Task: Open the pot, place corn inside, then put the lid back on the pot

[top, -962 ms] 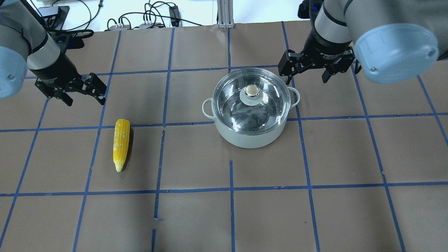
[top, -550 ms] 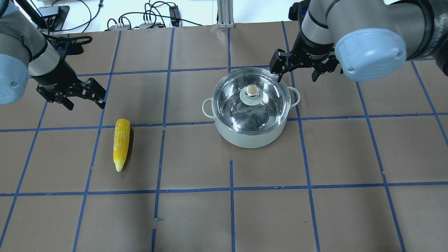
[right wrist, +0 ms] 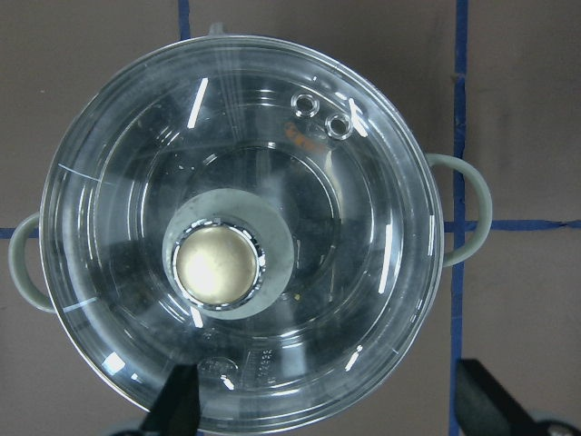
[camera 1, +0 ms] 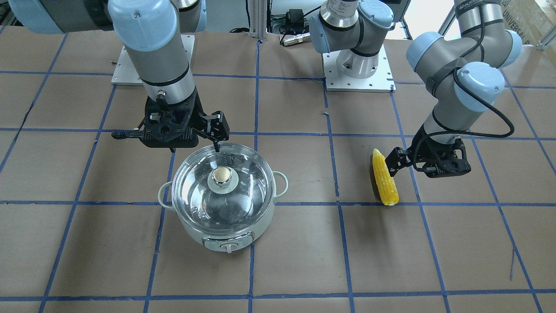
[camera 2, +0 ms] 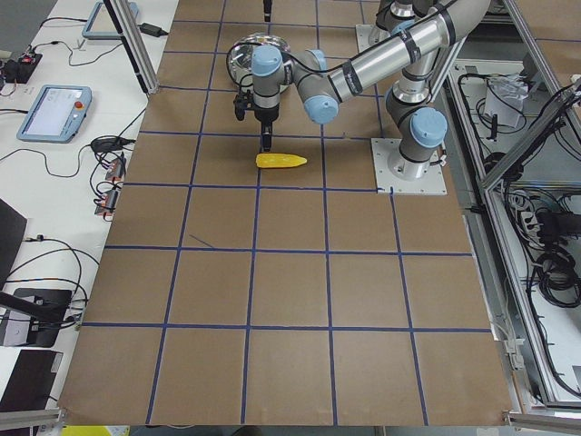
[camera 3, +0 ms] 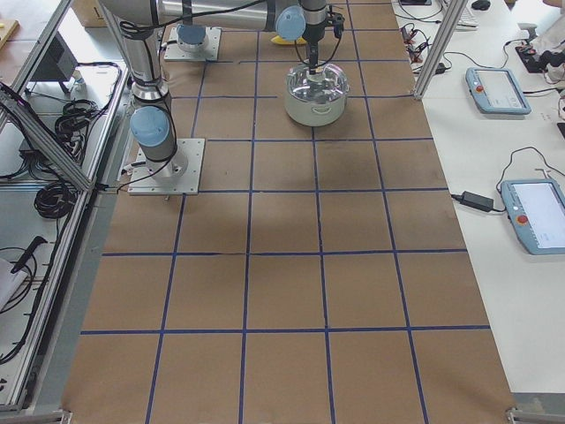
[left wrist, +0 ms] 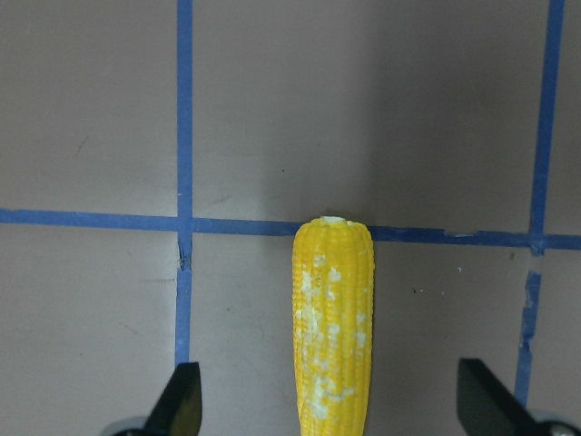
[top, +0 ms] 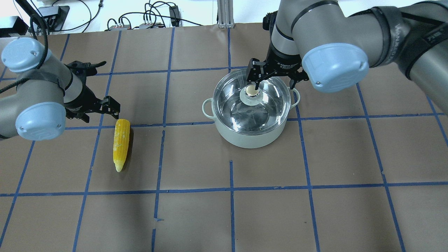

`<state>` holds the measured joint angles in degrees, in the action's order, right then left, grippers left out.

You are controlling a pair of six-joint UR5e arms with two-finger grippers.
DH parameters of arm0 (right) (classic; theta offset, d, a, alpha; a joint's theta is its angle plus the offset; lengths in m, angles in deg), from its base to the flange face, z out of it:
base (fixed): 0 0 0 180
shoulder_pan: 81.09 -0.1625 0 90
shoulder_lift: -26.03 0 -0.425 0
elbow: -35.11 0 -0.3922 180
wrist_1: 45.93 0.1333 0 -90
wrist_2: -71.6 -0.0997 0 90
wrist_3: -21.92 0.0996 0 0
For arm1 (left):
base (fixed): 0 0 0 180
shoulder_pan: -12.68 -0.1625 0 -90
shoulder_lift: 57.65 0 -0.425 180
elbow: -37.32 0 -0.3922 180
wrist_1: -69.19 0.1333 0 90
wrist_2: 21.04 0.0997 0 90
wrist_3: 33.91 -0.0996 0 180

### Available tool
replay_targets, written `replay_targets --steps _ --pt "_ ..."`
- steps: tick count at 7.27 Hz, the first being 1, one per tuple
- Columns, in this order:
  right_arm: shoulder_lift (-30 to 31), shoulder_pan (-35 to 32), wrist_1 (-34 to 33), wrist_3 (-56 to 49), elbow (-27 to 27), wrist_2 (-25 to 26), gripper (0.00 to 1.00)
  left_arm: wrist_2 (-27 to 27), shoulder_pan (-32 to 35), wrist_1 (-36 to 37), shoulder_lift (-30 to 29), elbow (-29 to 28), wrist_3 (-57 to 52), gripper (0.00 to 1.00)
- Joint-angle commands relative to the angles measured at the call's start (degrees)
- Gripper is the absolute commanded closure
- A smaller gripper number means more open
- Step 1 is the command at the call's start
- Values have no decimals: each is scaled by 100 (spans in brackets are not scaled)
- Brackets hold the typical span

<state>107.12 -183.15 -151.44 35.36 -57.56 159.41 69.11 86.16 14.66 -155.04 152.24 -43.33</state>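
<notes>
The pale green pot stands at mid-table with the glass lid on it, gold knob up. It also shows in the front view and the right wrist view. My right gripper hangs open over the lid's far side, above and slightly beyond the knob, touching nothing. The yellow corn lies on the table to the left, point toward the near edge. My left gripper is open over its blunt end. In the left wrist view the corn lies between the fingers.
Brown paper with a blue tape grid covers the table. Cables and small boxes lie past the far edge. The arms' base plates sit on the robot's side. Tablets lie on side benches.
My right gripper has moved left from beside the pot's handle to over the lid. My left gripper has come down toward the corn's blunt end. Both stay open.
</notes>
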Motion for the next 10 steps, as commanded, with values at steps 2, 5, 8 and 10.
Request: replay_targets --steps 2,5,8,10 --pt "-171 -103 -179 474 -59 17 0 2 44 835 -446 276 327 0" --pt "-541 -507 -882 563 -6 279 0 -6 71 1782 -658 968 319 0" --pt "-805 -508 -1199 318 46 324 1 11 62 2042 -887 1015 265 0" --pt "-841 -508 -1314 134 -15 324 2 3 62 2121 -800 1006 248 0"
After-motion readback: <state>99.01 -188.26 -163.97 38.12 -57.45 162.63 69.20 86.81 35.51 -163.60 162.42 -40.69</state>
